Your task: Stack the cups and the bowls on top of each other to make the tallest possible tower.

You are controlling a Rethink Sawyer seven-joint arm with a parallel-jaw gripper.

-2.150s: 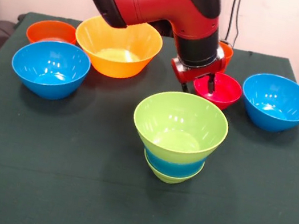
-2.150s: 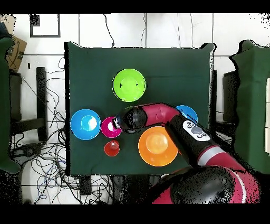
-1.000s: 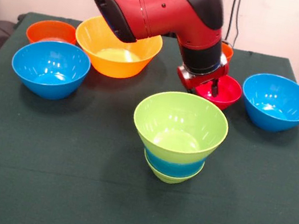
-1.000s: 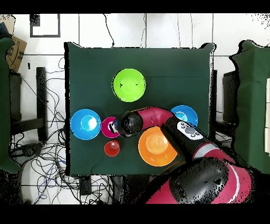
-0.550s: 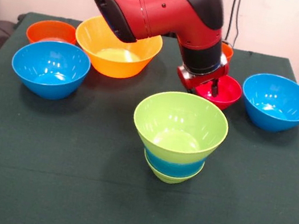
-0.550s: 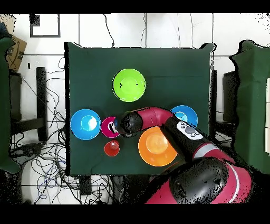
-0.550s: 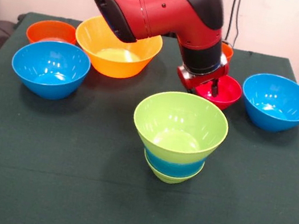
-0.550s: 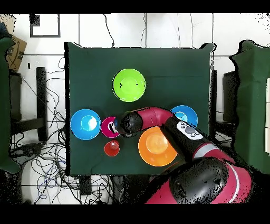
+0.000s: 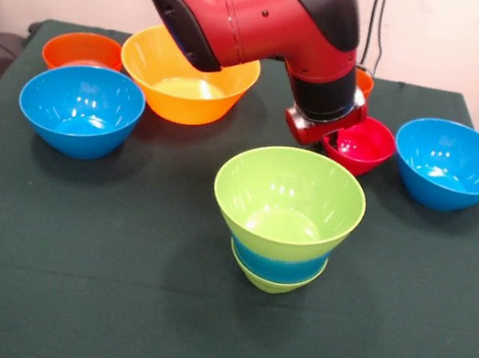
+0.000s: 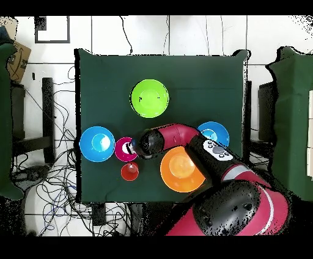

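"Fingers, front view: clamped, as far as it shows, across the near-left rim of the red-pink bowl, one inside and one outside," the first cataloguer reads. "Item still rests on the table under the gripper, just beside the right blue bowl. Tower: lime bowl on a blue band on a green base, near centre of the table, its top open."

"Entered," says the second. "Others in that view?"

"Large yellow-orange bowl and small orange bowl far left; left blue bowl in front of them. Orange cup far side, mostly behind the arm."

"Overhead view?"

"Gripper over the right edge of the red-pink bowl, which touches or nearly touches a blue bowl on its left. Tower well apart, toward the top of that view. Orange cup just below the bowl."

"Handling note?"

"A rim pinch on glossy plastic will likely let the bowl swing. He would advise a straight lift clear of the blue neighbour, a slow carry, centring over the lime mouth, and a low release so it seats level."
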